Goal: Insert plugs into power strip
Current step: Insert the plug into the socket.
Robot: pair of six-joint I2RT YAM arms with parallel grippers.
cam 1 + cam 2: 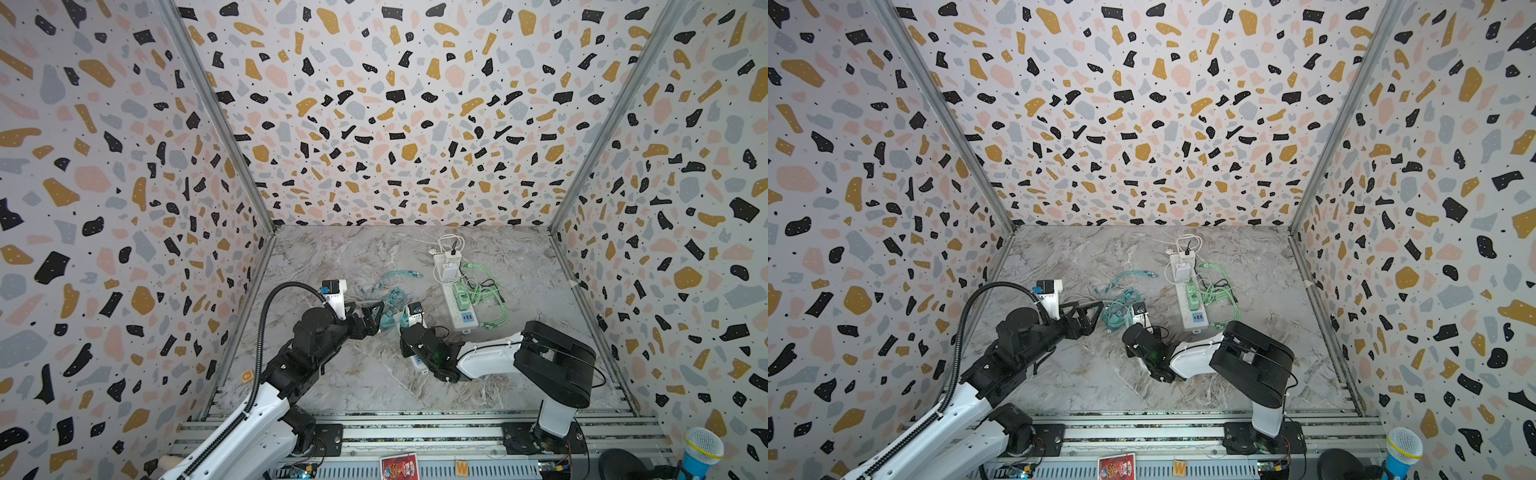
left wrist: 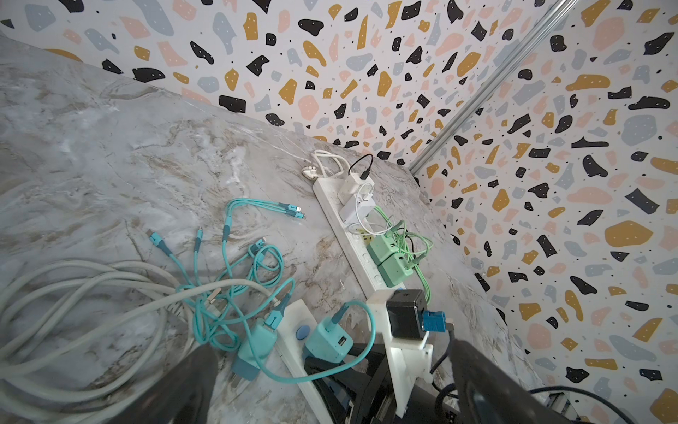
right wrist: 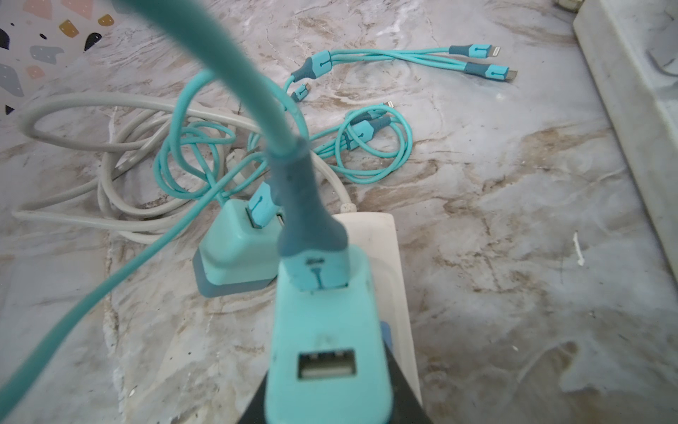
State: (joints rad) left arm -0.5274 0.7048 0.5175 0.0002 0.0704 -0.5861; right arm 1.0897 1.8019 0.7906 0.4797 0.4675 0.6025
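teal boxy charger plug with a matching thin cable point(image 3: 326, 330): clamped in my right end effector point(image 3: 328, 413), jaws closed on its sides, usb port facing the wrist camera. it hangs over the nearer white power strip with a round blue button point(image 2: 290, 315), which lies on the grey marbled table point(image 3: 513, 257). i cannot tell whether the prongs have met a socket, because the plug body hides them.

second teal plug point(image 3: 234, 249): loose on the table, just beside that strip, its cable tangled with a thick grey cord point(image 3: 91, 98).

left end effector point(image 1: 376, 320): jaws spread wide, holding nothing, poised near the loose plug.

long white power strip point(image 2: 332, 209), farther back: carries two white chargers point(image 2: 357, 211) and two mint green plugs point(image 2: 394, 270).

step in hand, as i judge it: seating the held teal plug. the next move calls for squaring the prongs to the slots and pressing straight down. my left end effector could steady the light strip so it does not tip or slide. the arched cable may tug the plug askew.
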